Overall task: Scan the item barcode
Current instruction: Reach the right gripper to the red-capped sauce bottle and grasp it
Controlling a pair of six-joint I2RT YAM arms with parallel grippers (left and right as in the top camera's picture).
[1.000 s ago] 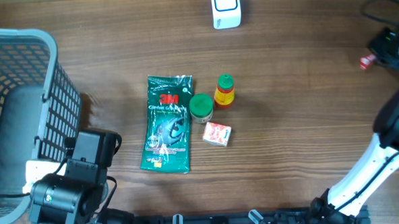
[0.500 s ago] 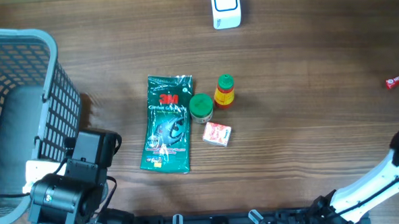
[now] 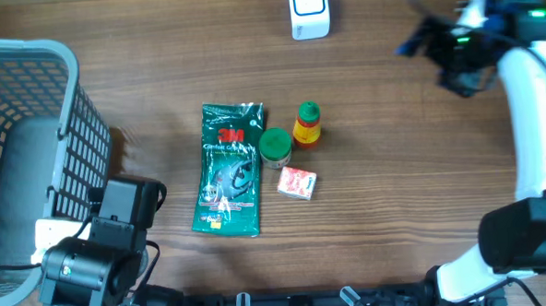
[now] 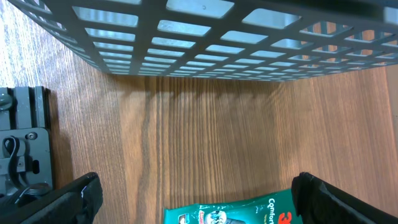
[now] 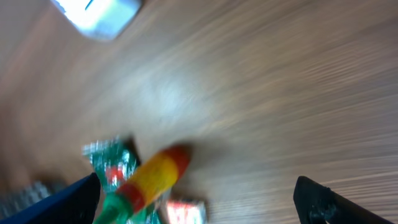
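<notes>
Overhead, a grey mesh basket (image 3: 80, 134) fills the left edge, and the left gripper (image 4: 198, 198) hangs beside it well above the table, jaws spread wide with nothing between them, just short of the green 3M packet (image 3: 229, 169). That packet lies flat at mid-table; it looks light, soft and crinkly, best pinched at an edge seam. Touching its right side is a green-lidded jar (image 3: 275, 145), then a yellow-and-red bottle (image 3: 307, 124) with a green cap, likely rigid, smooth and tippy, best gripped across the body. A small red-and-white carton (image 3: 297, 183) sits just below them, light and crushable. The white scanner (image 3: 308, 10) stands at the far edge. Which item is meant cannot be told. Furthest right, the right gripper (image 5: 199, 198) is empty, jaws fully apart, its blurred wrist view facing the bottle.
</notes>
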